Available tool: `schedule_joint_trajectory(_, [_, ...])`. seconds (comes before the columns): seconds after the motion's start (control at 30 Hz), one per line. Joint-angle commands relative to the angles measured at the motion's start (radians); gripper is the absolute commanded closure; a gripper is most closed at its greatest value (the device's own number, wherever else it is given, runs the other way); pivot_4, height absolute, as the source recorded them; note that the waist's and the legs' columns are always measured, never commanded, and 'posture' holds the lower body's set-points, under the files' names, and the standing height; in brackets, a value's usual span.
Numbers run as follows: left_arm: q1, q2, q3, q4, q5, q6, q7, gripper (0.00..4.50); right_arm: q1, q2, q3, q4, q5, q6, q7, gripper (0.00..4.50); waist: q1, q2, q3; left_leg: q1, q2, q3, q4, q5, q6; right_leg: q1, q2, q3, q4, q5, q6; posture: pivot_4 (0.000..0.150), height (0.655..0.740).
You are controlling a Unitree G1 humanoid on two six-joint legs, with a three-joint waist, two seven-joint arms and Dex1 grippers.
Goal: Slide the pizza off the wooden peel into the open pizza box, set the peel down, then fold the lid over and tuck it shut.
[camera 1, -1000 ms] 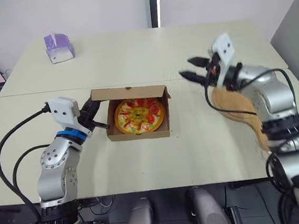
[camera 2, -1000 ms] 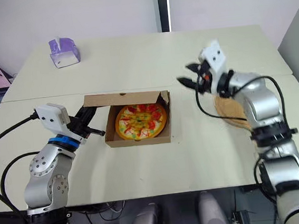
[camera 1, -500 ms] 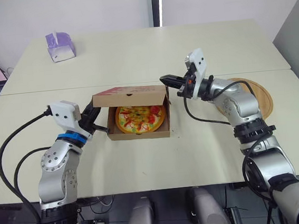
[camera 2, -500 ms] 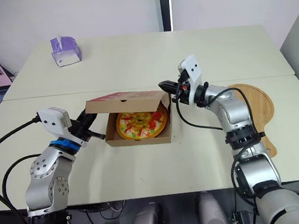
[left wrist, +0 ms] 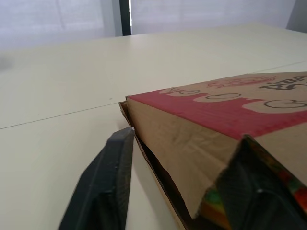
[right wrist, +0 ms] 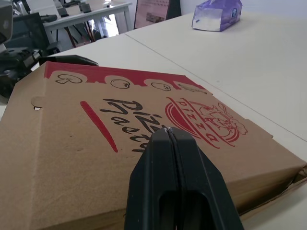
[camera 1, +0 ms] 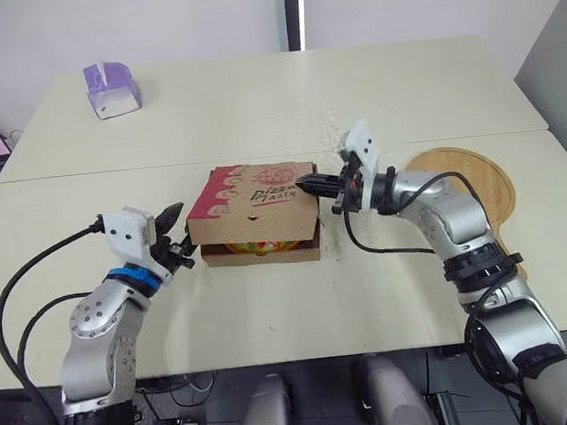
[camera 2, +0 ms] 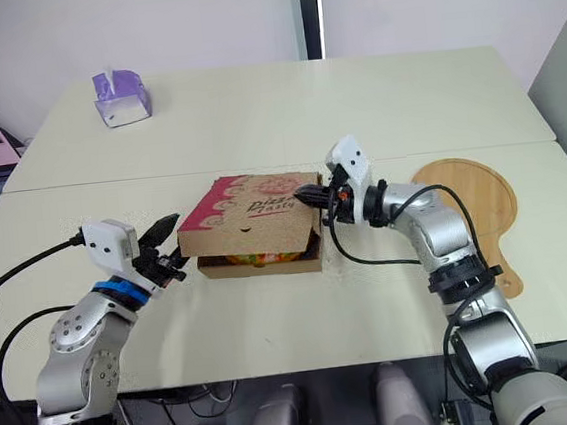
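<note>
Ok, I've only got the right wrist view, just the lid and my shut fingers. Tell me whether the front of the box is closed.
Observer: Not closed. The lid slopes, and the pizza shows through a gap along the front.
Operator: Give me the left gripper.
Observer: The left gripper is open, with a finger on either side of the left front corner of the box.
Operator: Confirm the peel is down.
Observer: The wooden peel lies flat on the table, to the right of the box and apart from it.
</note>
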Motion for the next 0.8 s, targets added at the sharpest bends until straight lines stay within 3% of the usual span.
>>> schedule_joint_trajectory(0.03, [0.058,0.047,0.061,-0.071,-0.042,0.027,-0.039,0.70,0.009,-0.011,-0.002,-0.050,-0.001,-0.023,0.008,4.50,0.000,0.000,0.000,0.000,0.000,0.000,0.000,0.000,0.000,0.000,0.000,0.000,0.000,0.000,0.000,0.150,0.7400])
schedule_joint_trajectory(0.1, [0.099,0.083,0.091,-0.092,-0.067,0.051,-0.070,0.08,0.017,-0.012,0.002,-0.056,-0.004,-0.023,0.007,4.50,-0.001,0.000,0.000,0.000,0.000,0.000,0.000,0.000,0.000,0.000,0.000,0.000,0.000,0.000,0.000,0.150,0.7400])
schedule_joint_trajectory(0.33, [0.104,0.263,0.216,-0.080,-0.249,0.227,-0.212,0.03,0.038,-0.010,0.010,-0.074,-0.012,-0.021,-0.007,4.50,0.000,0.000,0.000,0.000,0.001,0.000,0.000,0.000,0.000,0.000,0.000,-0.001,0.000,0.000,-0.001,0.150,0.7400])
schedule_joint_trajectory(0.43, [0.003,0.330,0.231,-0.040,-0.372,0.367,-0.248,0.65,0.045,-0.013,0.014,-0.080,-0.014,-0.020,-0.015,4.50,0.004,-0.001,0.000,-0.001,0.000,-0.002,0.001,0.000,0.000,0.000,0.000,-0.002,-0.001,0.000,0.000,0.150,0.7400])
schedule_joint_trajectory(0.5, [-0.062,0.371,0.198,-0.010,-0.392,0.413,-0.292,1.28,0.049,-0.012,0.016,-0.083,-0.015,-0.020,-0.021,4.50,0.003,-0.001,0.000,-0.001,0.000,-0.001,0.001,0.000,0.000,0.000,0.000,-0.001,-0.001,0.000,0.000,0.150,0.7400])
schedule_joint_trajectory(0.63, [-0.235,0.407,0.087,0.106,-0.351,0.429,-0.375,2.60,0.054,-0.011,0.022,-0.087,-0.019,-0.021,-0.026,4.50,-0.001,0.000,0.000,0.000,0.000,-0.001,0.000,0.000,0.000,0.000,0.001,-0.001,-0.001,0.000,0.000,0.150,0.7400])
schedule_joint_trajectory(0.8, [-0.357,0.382,-0.079,0.236,-0.214,0.351,-0.444,4.27,0.056,-0.010,0.023,-0.094,-0.021,-0.022,-0.033,4.50,-0.006,0.000,0.000,0.000,0.000,0.000,-0.001,0.000,0.000,0.000,0.001,-0.001,0.000,0.000,0.000,0.150,0.7400])
